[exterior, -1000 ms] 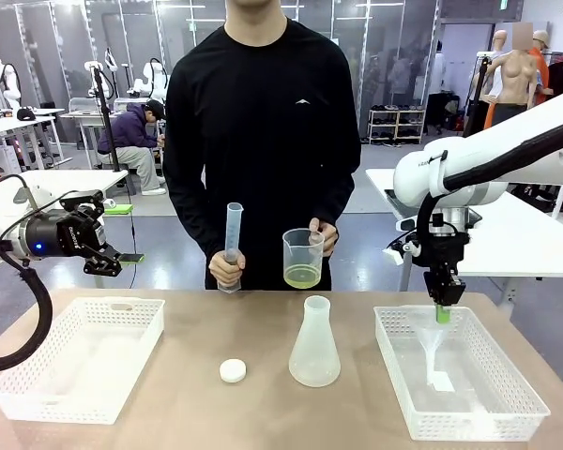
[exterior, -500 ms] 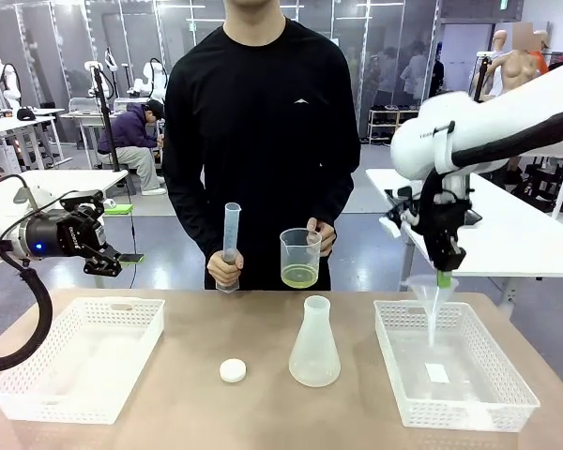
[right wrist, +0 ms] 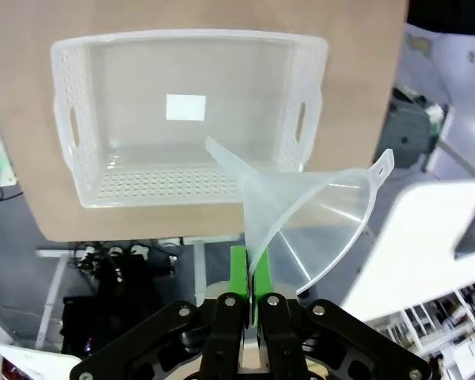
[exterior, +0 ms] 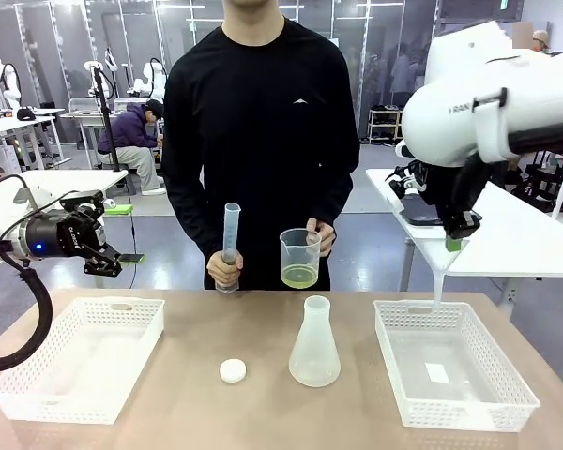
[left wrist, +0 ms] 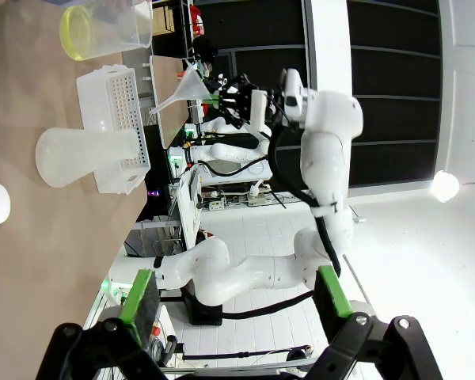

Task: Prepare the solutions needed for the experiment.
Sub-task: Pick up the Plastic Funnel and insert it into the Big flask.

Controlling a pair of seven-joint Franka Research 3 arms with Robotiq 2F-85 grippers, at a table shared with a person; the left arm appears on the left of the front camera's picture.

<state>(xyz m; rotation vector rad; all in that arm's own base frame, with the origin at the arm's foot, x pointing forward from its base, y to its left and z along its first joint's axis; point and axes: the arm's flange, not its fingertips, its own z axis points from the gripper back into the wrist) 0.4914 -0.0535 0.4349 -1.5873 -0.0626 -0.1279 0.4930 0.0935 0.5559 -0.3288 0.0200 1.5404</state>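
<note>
One funnel (right wrist: 305, 218) in right jaws, basket (right wrist: 190, 38) beneath

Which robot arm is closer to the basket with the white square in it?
Right. The right fingers, pinching a funnel, hang above that basket; the left fingers are far across the table.

Front view across table (exterior: 263, 422), wrist views (left rolled) share basket (right wrist: 190, 38)
</note>
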